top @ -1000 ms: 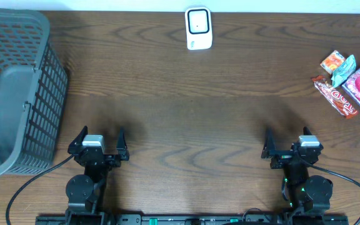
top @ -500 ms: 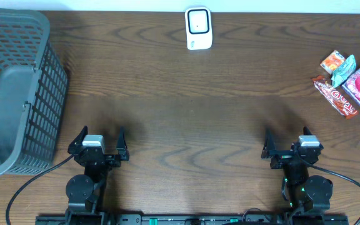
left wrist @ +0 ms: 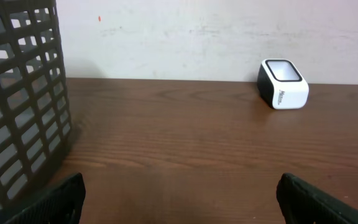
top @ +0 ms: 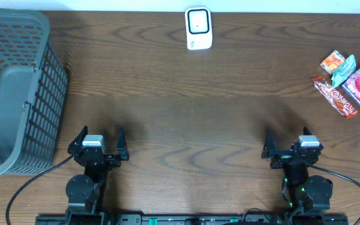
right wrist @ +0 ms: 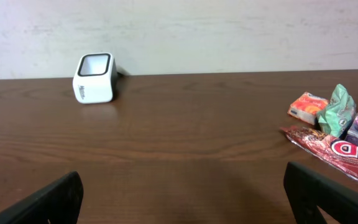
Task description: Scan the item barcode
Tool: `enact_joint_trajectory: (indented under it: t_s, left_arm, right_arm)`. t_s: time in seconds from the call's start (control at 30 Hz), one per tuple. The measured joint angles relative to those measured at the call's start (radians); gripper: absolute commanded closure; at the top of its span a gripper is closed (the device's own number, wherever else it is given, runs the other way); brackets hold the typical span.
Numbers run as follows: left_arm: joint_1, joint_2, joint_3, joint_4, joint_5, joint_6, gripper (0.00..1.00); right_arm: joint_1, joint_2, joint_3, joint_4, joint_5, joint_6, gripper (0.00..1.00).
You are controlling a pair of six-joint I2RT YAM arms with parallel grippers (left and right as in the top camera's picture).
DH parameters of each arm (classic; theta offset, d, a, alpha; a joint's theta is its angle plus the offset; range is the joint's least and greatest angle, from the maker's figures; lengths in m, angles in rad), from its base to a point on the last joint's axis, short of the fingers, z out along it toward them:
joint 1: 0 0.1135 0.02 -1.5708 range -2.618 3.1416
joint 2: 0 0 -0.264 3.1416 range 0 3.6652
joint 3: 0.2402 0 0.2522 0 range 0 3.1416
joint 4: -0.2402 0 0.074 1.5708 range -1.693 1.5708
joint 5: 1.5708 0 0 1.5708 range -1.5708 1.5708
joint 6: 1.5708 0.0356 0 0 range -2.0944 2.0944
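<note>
At the right edge of the worktop (top: pixel 192 112) lie the snack packets (top: pixel 349 84), well apart from the scanner (top: pixel 198 28) at the far middle. Both the left hand (top: pixel 100 140) and right hand (top: pixel 290 144) stand released, empty. The packets look light, crinkly, slippery; pinch one across its middle.

Dark wood surface (top: pixel 192 106). White scanner (top: pixel 199 28) at far edge, centre. Grey mesh basket (top: pixel 17 94) far left. Snack packets (top: pixel 349 84) clustered far right, wrappers touching. Left gripper (top: pixel 100 137) and right gripper (top: pixel 289 142) at near edge, jaws spread, holding nothing.
</note>
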Motion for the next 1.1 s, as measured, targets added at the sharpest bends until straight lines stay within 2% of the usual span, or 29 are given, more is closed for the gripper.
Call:
enact_joint_trajectory:
  t_s: [0.27,0.7,1.1]
  left_arm:
    - [0.0,0.0,0.0,0.0,0.0,0.0,0.02]
    - [0.0,0.0,0.0,0.0,0.0,0.0,0.02]
    - [0.0,0.0,0.0,0.0,0.0,0.0,0.02]
  right_arm:
    - [0.0,0.0,-0.002,0.016,0.0,-0.002,0.01]
    - [0.0,0.0,-0.013,0.03,0.0,-0.087,0.01]
    - [0.0,0.0,-0.013,0.03,0.0,-0.083,0.01]
